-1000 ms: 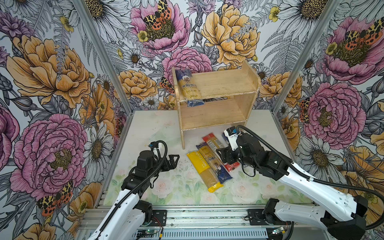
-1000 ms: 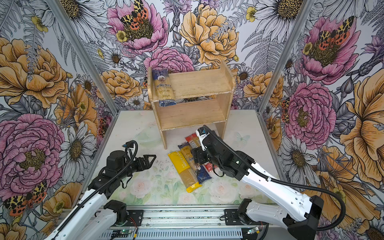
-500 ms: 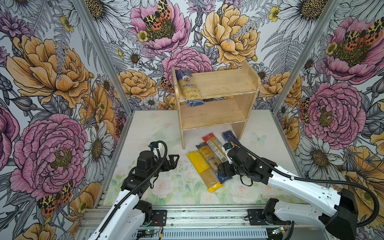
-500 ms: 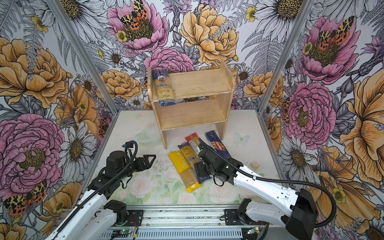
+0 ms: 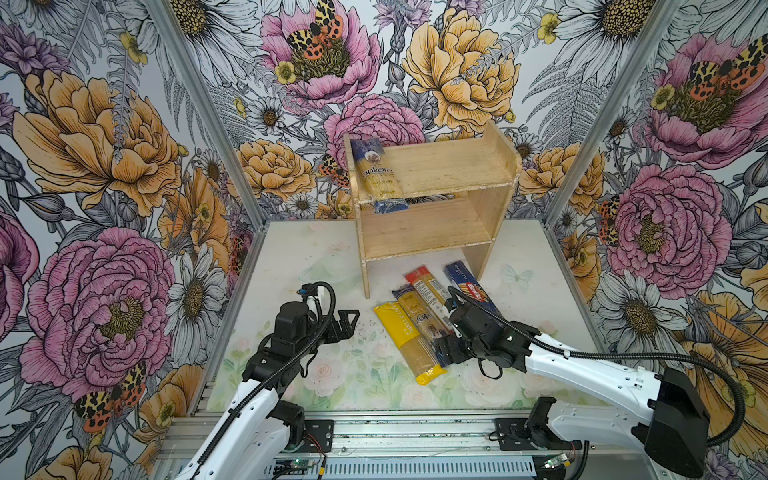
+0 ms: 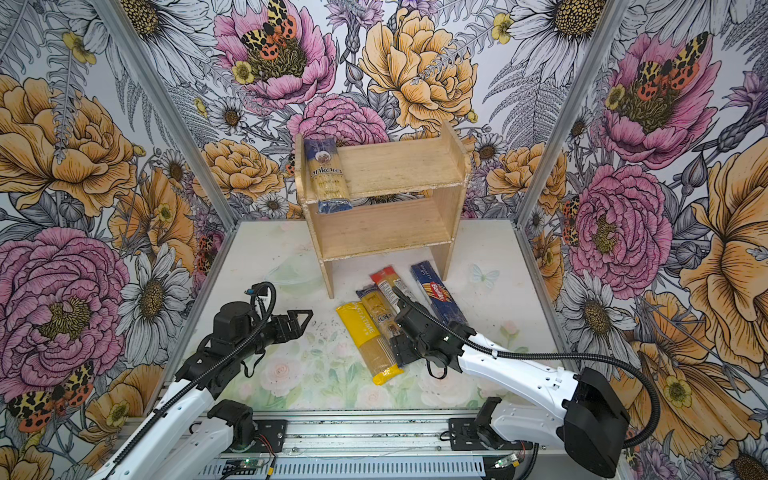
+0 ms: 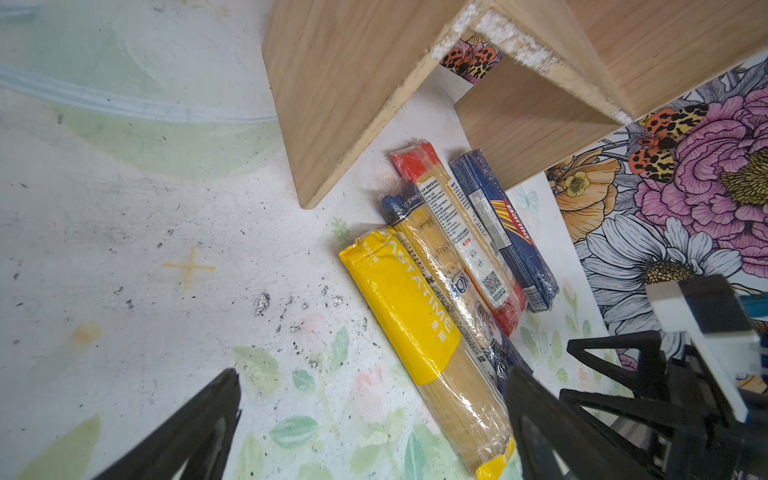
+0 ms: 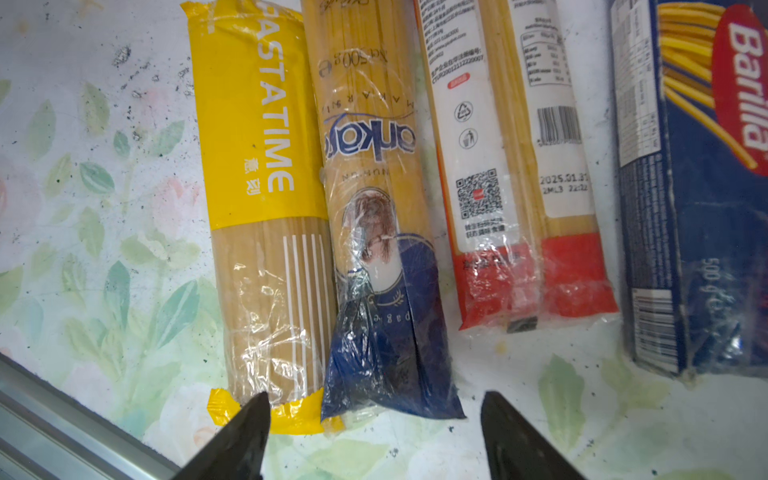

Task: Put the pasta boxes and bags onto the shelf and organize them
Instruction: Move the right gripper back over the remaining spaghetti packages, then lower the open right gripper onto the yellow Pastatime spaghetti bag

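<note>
The wooden shelf (image 5: 453, 166) (image 6: 403, 166) stands at the back, with an "ankara" bag (image 5: 376, 174) (image 6: 326, 174) lying on its upper tier by the left panel. In front of it on the table lie a yellow-ended bag (image 5: 405, 336) (image 8: 257, 166), a slimmer blue-ended bag (image 5: 417, 309) (image 8: 374, 208), a red-ended pack (image 5: 428, 284) (image 8: 519, 166) and a Barilla pack (image 5: 469, 286) (image 8: 706, 166), side by side. My right gripper (image 5: 442, 351) (image 8: 376, 419) is open, low at the near end of the blue-ended bag. My left gripper (image 5: 349, 326) (image 7: 374, 374) hangs open and empty, left of the packs.
Floral walls close in the table (image 5: 291, 270) on three sides. A metal rail (image 5: 374, 432) runs along the near edge, close behind the right gripper. The shelf's left leg (image 7: 332, 124) stands near the far ends of the packs.
The right gripper has drawn back from the packs' far half to their near ends and sunk lower, uncovering the Barilla pack. The left arm has not moved.
</note>
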Controlling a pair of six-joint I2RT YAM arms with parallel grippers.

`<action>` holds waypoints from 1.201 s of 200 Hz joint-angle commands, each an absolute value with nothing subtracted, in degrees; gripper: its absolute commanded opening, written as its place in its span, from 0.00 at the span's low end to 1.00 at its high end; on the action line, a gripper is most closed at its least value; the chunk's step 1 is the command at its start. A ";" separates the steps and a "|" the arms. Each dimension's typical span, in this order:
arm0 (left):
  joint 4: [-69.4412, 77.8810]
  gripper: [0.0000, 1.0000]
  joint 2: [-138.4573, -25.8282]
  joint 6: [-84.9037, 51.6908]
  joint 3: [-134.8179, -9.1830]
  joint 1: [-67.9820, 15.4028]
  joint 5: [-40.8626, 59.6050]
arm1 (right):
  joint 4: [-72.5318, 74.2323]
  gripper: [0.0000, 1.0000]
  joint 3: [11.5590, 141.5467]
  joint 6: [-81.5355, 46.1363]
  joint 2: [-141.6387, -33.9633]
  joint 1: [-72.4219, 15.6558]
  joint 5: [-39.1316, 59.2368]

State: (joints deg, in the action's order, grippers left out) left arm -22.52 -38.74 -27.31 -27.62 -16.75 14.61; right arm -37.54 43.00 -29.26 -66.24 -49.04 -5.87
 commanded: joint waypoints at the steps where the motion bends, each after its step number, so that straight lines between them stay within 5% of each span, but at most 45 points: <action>1: -22.32 0.99 -39.08 -27.79 -26.90 -17.33 13.56 | -34.28 0.81 41.74 -30.41 -66.45 -48.97 -5.15; 240: -20.21 0.99 -43.06 -30.23 -24.89 -22.50 10.49 | -24.57 0.79 41.15 -28.44 -74.28 -55.45 -0.07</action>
State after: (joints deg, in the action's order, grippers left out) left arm -22.00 -42.92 -29.91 -25.36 -21.96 12.01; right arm -27.03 38.52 -28.91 -72.10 -54.24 -0.30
